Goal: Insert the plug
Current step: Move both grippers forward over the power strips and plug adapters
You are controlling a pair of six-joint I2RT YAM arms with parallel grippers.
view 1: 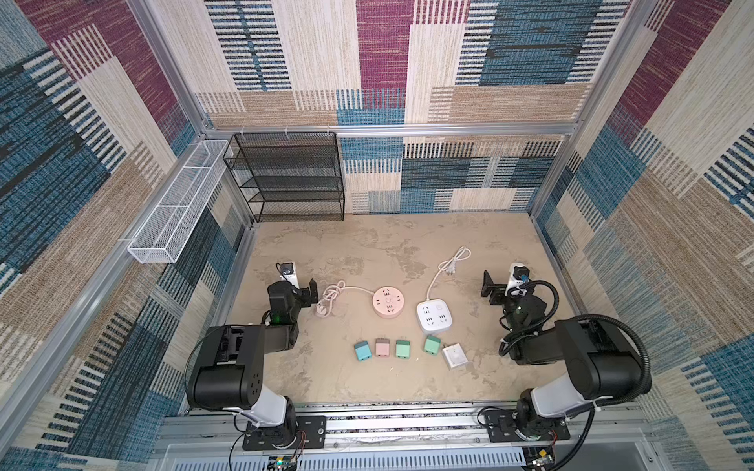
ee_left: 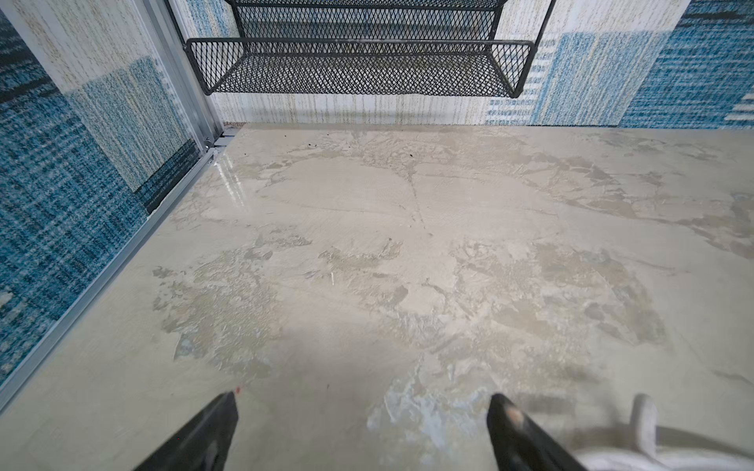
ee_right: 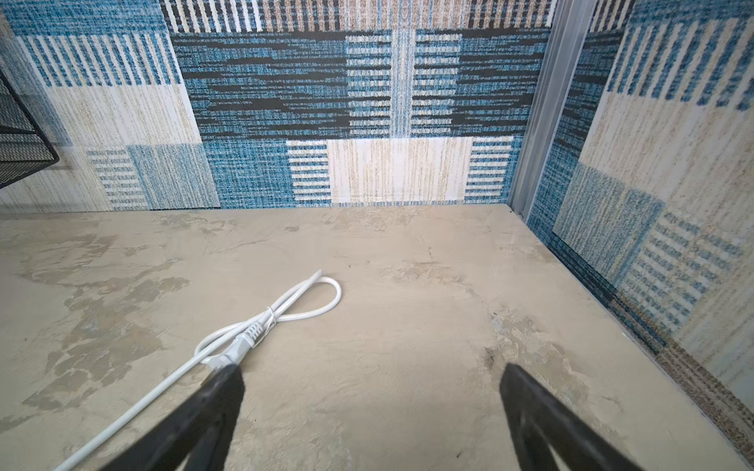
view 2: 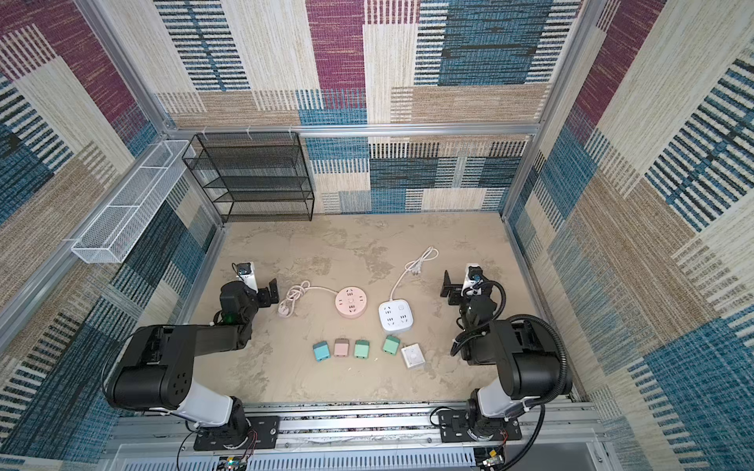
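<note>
Five small plugs (view 1: 402,348) lie in a row on the tabletop (view 1: 367,253) at the lower centre of both top views. They sit just below the round pink power strip (view 1: 388,302) and the square white power strip (view 1: 435,314), touching neither. The left gripper (view 1: 313,290) is at centre left beside the pink strip's coiled cord (view 1: 332,295), its jaws spread wide and grasping nothing. The right gripper (view 1: 487,283) at centre right is likewise spread and empty. In its wrist view the white cord's plug (ee_right: 238,346) lies close by one finger.
</note>
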